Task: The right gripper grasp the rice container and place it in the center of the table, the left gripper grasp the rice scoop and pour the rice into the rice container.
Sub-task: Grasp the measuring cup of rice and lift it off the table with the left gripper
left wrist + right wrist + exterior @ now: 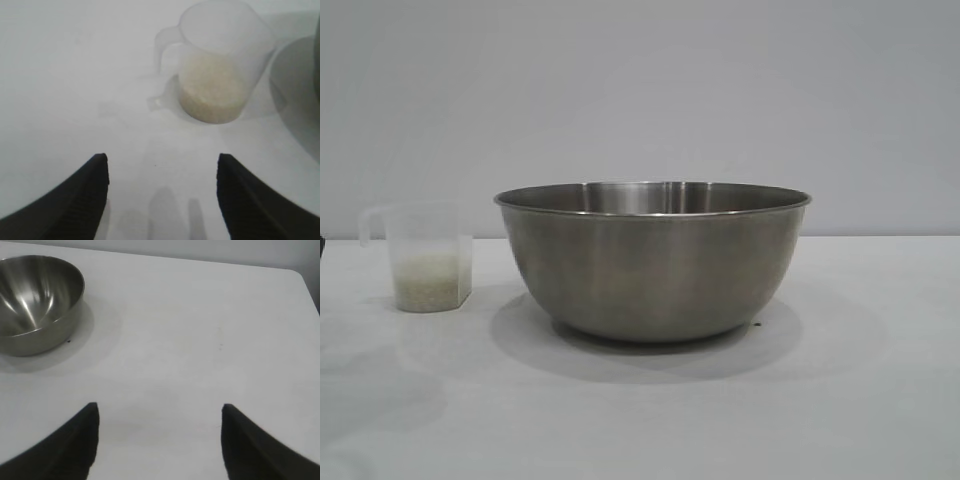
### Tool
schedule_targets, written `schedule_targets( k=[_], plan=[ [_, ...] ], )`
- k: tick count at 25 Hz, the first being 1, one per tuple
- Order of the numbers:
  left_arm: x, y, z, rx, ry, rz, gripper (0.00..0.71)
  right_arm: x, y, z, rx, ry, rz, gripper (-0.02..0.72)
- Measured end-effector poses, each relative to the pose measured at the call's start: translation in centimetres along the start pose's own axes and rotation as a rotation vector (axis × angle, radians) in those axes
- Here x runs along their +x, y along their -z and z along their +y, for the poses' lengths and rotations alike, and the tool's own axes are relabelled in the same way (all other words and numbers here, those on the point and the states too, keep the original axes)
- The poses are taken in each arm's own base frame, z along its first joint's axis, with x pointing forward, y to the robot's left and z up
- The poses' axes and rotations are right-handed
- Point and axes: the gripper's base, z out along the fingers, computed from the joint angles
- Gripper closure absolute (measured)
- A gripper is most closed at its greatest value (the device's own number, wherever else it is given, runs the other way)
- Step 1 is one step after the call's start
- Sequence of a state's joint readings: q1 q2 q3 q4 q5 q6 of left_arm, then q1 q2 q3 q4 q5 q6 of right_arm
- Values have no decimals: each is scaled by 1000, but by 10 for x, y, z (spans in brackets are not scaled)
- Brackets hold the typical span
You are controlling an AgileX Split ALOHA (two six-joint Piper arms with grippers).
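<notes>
1. While the steel bowl (652,262) stands upright near the middle of the white counter (840,400), your plastic cup (428,258) stands just beside it, apart from it, with its handle turned away from the bowl.
2. White rice (428,278) fills the lower part of the cup; the bowl's inside shows bare metal in the right wrist view.
3. Your left hand (162,172) hovers over the counter short of the cup, fingers spread wide, holding nothing.
4. Your right hand (160,421) sits over bare counter, well apart from the bowl, fingers wide and holding nothing.
</notes>
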State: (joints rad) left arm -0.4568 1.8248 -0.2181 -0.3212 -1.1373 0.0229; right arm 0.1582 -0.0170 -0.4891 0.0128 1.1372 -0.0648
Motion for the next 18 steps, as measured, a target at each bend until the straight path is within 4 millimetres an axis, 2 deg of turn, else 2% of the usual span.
schedule_targets(
  k=[3, 8, 9, 10, 18],
  plan=[
    [-4, -7, -1, -11, -41, -17, 483, 0, 0, 0, 0, 0, 0, 261],
    [-7, -16, -2, -37, -36, -30, 470, 0, 0, 0, 0, 0, 0, 261],
    [-7, -19, -3, -39, -34, -33, 426, 0, 0, 0, 0, 0, 0, 261],
    [-7, -21, -3, -42, -34, -33, 419, 0, 0, 0, 0, 0, 0, 261],
    [-4, -36, -3, -86, -87, -21, 423, 0, 0, 0, 0, 0, 0, 261]
  ],
)
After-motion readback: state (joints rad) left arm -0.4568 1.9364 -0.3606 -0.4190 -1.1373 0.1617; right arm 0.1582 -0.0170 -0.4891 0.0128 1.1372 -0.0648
